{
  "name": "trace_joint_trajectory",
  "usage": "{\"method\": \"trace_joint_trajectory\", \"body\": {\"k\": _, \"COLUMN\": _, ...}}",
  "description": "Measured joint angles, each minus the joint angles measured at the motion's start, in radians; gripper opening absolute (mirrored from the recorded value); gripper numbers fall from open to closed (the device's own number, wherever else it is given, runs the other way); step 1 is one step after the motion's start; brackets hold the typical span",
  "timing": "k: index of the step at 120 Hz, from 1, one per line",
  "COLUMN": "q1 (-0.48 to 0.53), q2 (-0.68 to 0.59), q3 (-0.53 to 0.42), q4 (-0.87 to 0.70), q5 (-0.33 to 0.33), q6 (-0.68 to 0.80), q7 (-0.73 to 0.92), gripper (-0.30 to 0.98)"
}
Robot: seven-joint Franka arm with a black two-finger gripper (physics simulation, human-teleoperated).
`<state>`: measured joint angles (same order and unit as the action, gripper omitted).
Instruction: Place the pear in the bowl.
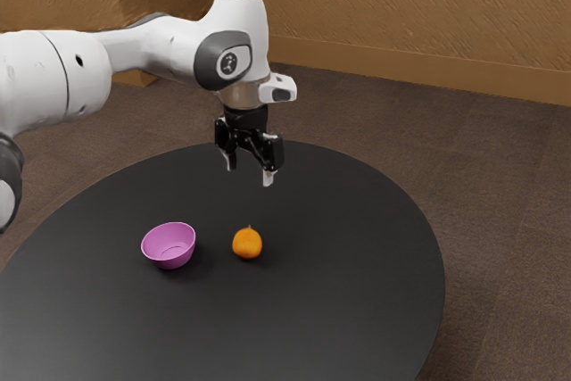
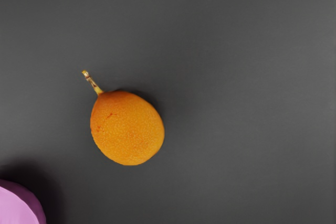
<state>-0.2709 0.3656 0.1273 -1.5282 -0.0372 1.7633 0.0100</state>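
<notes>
The pincer (image 1: 249, 174) hangs wide and empty, so reaching the pear (image 1: 247, 244), on the bench (image 1: 330, 318) at the exterior view's right of the bowl (image 1: 170, 261), seems the step, needing centring, lowering, then closing 2 fingers (image 1: 268, 178).

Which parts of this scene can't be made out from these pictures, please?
- Underside of the pear: hidden by the fruit itself in both views.
- Most of the bowl in the wrist view: cut off by the picture's corner.
- Part of the table: cut off by the exterior view's lower edge.
- Base of the arm: cut off by the exterior view's left edge.
- Details of the arm's round emblem: too small in the exterior view.
</notes>
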Motion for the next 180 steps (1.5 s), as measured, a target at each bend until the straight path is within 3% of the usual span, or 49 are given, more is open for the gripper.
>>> {"method": "trace_joint_trajectory", "body": {"k": 12, "q1": -0.015, "q2": 0.042, "q3": 0.000, "q4": -0.036, "q5": 0.000, "q6": 0.070, "q7": -0.057, "gripper": 0.66}}
{"method": "trace_joint_trajectory", "body": {"k": 33, "q1": -0.012, "q2": 0.023, "q3": 0.007, "q4": -0.235, "q5": 0.004, "q6": 0.264, "q7": -0.159, "gripper": 0.66}}
{"method": "trace_joint_trajectory", "body": {"k": 66, "q1": -0.001, "q2": 0.040, "q3": 0.008, "q4": -0.345, "q5": 0.009, "q6": 0.489, "q7": -0.275, "gripper": 0.66}}
{"method": "trace_joint_trajectory", "body": {"k": 113, "q1": 0.027, "q2": 0.088, "q3": 0.011, "q4": -0.368, "q5": 0.009, "q6": 0.563, "q7": -0.365, "gripper": 0.66}}
{"method": "trace_joint_trajectory", "body": {"k": 148, "q1": 0.042, "q2": 0.105, "q3": 0.012, "q4": -0.367, "q5": 0.008, "q6": 0.589, "q7": -0.402, "gripper": 0.49}}
{"method": "trace_joint_trajectory", "body": {"k": 180, "q1": 0.045, "q2": 0.117, "q3": 0.011, "q4": -0.367, "q5": 0.005, "q6": 0.610, "q7": -0.423, "gripper": 0.42}}
